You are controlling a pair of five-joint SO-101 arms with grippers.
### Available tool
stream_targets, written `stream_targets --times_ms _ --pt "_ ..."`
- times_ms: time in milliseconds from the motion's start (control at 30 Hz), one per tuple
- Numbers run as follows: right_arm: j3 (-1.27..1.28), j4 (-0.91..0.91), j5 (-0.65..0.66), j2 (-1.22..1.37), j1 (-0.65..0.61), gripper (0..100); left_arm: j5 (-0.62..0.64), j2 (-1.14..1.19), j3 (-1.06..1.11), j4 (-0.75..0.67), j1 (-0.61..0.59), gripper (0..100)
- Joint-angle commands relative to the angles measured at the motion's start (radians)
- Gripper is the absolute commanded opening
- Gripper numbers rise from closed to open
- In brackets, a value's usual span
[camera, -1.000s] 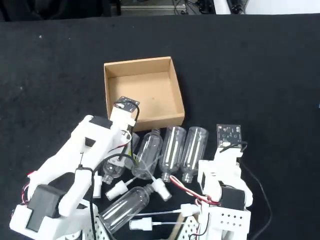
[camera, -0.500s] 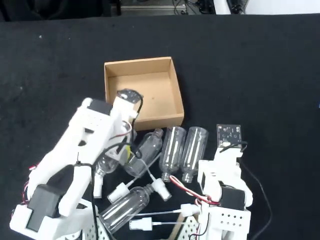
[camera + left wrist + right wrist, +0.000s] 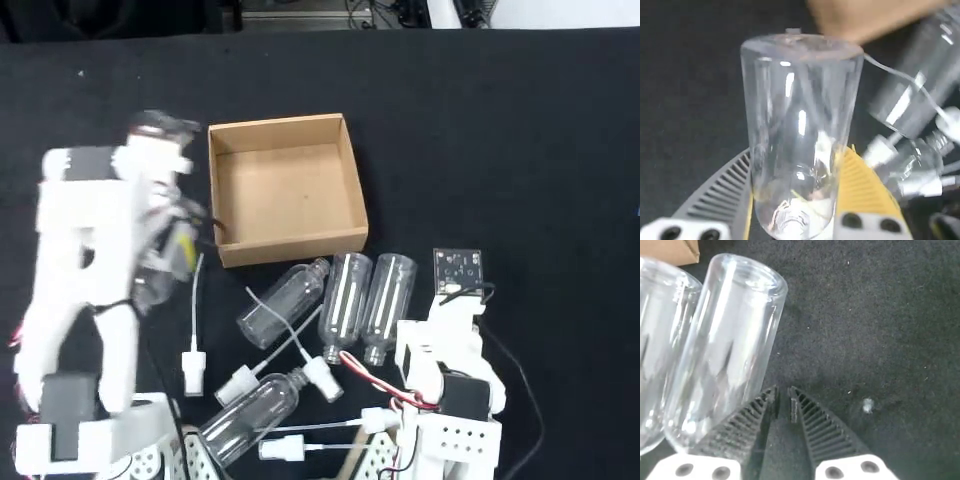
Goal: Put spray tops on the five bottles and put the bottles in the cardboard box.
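Note:
My left gripper (image 3: 796,207) is shut on a clear bottle (image 3: 800,125) with no top, held between the grey and the yellow finger. In the high view this gripper (image 3: 168,252) hangs just left of the open cardboard box (image 3: 285,240), which has nothing in it. Three capless bottles (image 3: 345,298) lie in a row in front of the box, and a further bottle (image 3: 245,412) lies nearer the arm bases. White spray tops (image 3: 193,365) with thin tubes lie scattered among them. My right gripper (image 3: 782,399) is shut, low over the cloth beside the outermost bottle (image 3: 725,340).
Black cloth covers the table (image 3: 520,150), with free room to the right of the box and behind it. A spray top (image 3: 375,418) and red wires lie close to the right arm's base. The box corner (image 3: 670,250) edges the right wrist view.
The left arm has swung from the bottle row out to the left of the box and lifted one bottle with it. A neighbouring bottle rolled aside. The right arm has kept still.

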Motion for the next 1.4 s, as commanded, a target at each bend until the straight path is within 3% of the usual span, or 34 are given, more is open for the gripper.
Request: stream_targets --times_ms 0,133,267,433,533,633,833,1000,1233,1367 --pt "-0.005 0.011 0.003 -0.094 -0.012 1.1 0.081 0.006 -0.050 -0.054 -0.294 12" --pt "-0.005 -0.015 0.008 -0.094 -0.014 1.2 0.204 0.006 0.074 -0.229 -0.549 12" --pt "-0.005 -0.190 0.017 -0.094 -0.012 1.2 0.241 0.003 0.252 -0.402 -0.707 12" --pt "-0.008 -0.365 0.253 -0.094 -0.006 11.8 0.242 0.005 0.463 -0.614 -0.817 12" --pt "-0.036 -0.379 0.339 -0.094 -0.018 20.3 0.242 0.003 0.538 -0.643 -0.832 21" --pt "-0.124 -0.318 0.361 -0.085 -0.063 22.1 0.242 0.005 0.539 -0.609 -0.837 30" --pt "-0.374 -0.118 0.367 -0.082 -0.190 22.2 0.235 -0.003 0.375 -0.457 -0.832 28" --pt "-0.516 -0.080 0.367 0.028 -0.239 22.2 0.184 0.006 0.140 -0.308 -0.820 28" --pt "-0.699 -0.100 0.364 0.403 -0.384 22.2 -0.044 0.048 0.039 -0.446 -0.774 28" --pt "-0.733 -0.127 0.276 0.542 -0.519 22.2 -0.104 0.170 0.038 -0.546 -0.776 28"
